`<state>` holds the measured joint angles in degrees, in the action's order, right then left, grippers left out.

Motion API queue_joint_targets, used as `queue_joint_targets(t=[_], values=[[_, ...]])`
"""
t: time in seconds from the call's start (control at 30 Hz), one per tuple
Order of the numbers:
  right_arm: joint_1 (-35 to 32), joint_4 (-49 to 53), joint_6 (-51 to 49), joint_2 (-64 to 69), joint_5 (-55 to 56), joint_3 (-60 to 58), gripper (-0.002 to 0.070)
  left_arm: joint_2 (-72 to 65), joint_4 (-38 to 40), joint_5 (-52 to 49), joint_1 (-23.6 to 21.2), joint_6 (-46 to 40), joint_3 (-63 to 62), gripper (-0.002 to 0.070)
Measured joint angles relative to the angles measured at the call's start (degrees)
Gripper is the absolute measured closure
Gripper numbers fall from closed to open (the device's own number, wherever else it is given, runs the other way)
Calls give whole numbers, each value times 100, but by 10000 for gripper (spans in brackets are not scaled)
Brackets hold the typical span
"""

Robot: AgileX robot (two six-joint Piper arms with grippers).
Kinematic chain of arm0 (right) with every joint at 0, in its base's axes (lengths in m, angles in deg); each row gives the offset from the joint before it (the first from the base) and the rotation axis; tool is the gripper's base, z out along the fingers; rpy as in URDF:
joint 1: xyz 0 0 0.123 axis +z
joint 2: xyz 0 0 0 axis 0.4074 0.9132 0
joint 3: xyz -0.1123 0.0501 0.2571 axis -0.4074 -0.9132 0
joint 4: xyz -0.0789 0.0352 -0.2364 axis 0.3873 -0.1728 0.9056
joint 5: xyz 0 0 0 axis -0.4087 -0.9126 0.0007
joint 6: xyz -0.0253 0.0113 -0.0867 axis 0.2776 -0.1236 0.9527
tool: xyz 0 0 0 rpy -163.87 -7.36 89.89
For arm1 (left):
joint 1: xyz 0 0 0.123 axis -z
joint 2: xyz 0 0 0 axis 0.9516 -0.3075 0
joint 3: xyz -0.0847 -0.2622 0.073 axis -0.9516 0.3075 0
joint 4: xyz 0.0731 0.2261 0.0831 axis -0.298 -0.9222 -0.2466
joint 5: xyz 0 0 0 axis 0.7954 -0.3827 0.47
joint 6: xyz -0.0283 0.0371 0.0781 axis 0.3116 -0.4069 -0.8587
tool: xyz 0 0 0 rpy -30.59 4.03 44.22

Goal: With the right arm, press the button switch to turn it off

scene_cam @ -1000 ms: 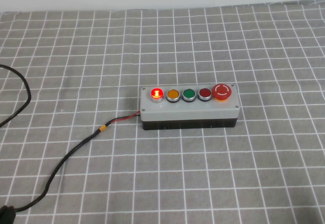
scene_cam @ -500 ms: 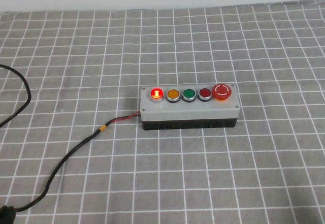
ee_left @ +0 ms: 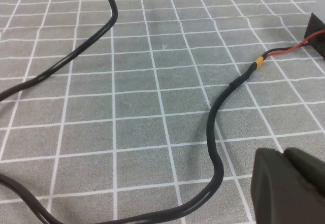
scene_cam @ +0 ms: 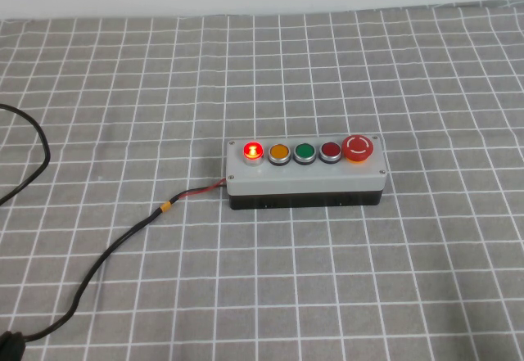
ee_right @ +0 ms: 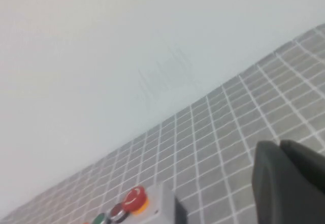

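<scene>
Button switch [scene_cam: 253,150] lit red, at 9 o'clock end of grey box [scene_cam: 304,182], near table centre, nothing touching. Black cable [scene_cam: 98,263] leaves box toward 8 o'clock. Left gripper [ee_left: 290,186] low above cable; right gripper [ee_right: 288,181] raised beyond box; opening of both: cannot tell.

Lit bright-red button switch [scene_cam: 253,150], raised on silver collar, leftmost of 5 buttons.

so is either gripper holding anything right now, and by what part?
Nothing held. Left gripper hangs over the cable; right gripper is off the button box. The button switch is untouched, lit.
</scene>
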<state>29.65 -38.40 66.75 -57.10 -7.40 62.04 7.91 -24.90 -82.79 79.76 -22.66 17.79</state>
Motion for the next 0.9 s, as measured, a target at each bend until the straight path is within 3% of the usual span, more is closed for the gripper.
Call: queue_joint_targets(t=[0.23,0.5,0.77,0.9], values=[[0,-246,0,233,-1442,591,693,0,0,0,0,0,0,678],[0,938,0,3028,-4569,2884,693,0,0,0,0,0,0,678],[45,1316,596,5552,-5400,4809,693,0,0,0,0,0,0,678],[567,1357,686,6628,-5412,5676,693,0,0,0,0,0,0,678]])
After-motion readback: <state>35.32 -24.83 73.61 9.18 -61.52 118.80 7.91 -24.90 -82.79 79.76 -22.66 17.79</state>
